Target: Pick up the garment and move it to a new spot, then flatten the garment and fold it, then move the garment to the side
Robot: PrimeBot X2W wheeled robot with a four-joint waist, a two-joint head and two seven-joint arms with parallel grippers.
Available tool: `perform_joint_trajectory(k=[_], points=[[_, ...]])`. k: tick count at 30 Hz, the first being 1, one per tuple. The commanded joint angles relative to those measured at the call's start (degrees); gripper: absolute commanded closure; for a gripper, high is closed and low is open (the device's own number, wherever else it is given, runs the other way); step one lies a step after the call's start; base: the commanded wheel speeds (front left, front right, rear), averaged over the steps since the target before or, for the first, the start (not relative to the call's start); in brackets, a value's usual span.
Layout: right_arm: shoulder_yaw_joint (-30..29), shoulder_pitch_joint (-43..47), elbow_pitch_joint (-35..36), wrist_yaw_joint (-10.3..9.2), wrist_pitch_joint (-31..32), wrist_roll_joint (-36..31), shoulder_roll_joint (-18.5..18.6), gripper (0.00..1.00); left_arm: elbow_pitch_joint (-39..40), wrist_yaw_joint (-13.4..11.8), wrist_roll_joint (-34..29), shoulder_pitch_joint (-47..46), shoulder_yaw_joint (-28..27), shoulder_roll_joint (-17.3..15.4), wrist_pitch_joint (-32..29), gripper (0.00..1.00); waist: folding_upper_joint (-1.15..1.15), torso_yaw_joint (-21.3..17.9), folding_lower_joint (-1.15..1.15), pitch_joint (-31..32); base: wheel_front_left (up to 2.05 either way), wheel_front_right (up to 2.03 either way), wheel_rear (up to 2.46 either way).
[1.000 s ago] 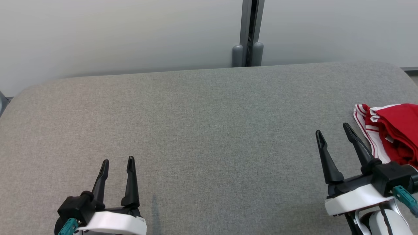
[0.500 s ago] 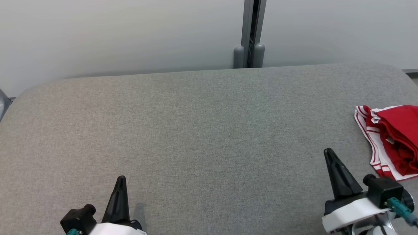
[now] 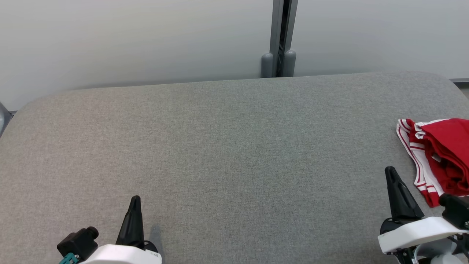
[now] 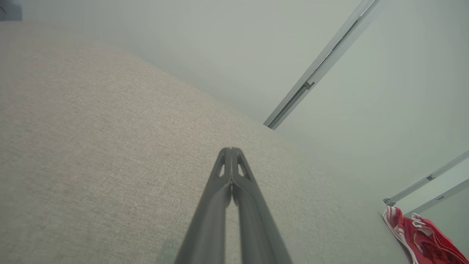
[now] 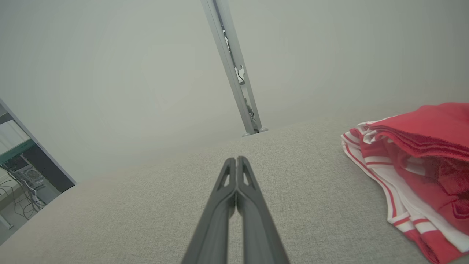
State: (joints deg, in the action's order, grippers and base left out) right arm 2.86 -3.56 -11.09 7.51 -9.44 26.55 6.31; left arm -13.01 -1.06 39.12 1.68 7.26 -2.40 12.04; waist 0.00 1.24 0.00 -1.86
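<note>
I am looking at a grey padded table [image 3: 234, 146] standing against a pale wall [image 3: 146, 36]. The red, white-striped garment [image 3: 445, 154] is lying bunched at the table's right edge, running out of the head view, so I am not seeing its full shape. The left gripper [image 3: 135, 200] is hovering near the front-left corner, fingers pressed together. The right gripper [image 3: 391, 172], likewise pinched together on nothing, is sitting just beside the garment, its wrist covering the cloth's near corner.

surface: grey fabric table [image 3: 220, 146] | on it: folded red-and-white garment [image 3: 439, 154], right edge
</note>
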Motion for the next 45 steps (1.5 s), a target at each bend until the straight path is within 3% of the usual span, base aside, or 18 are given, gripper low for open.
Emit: perform_joint_trajectory(k=[1,18,45], points=[[-0.8,-0.4,1.1,-0.01,0.7,2.5,0.5,1.00,0.7,0.5,1.9,-2.2,-0.2,-0.3,-0.3,1.00,0.00,0.0,0.00,0.0,0.00,0.00,0.00],[-4.7,0.5,1.4,-0.01,5.2,18.4,0.4,1.00,-0.1,2.5,14.5,-4.1,-0.4,-0.4,-2.8,1.00,0.00,-0.2,0.00,0.3,0.00,0.00,0.00],[-9.8,1.6,1.7,-0.01,11.2,38.3,0.0,1.00,-0.8,4.9,30.3,-6.5,-0.8,-0.5,-6.0,1.00,0.00,-0.5,0.00,0.7,0.00,0.00,0.00]])
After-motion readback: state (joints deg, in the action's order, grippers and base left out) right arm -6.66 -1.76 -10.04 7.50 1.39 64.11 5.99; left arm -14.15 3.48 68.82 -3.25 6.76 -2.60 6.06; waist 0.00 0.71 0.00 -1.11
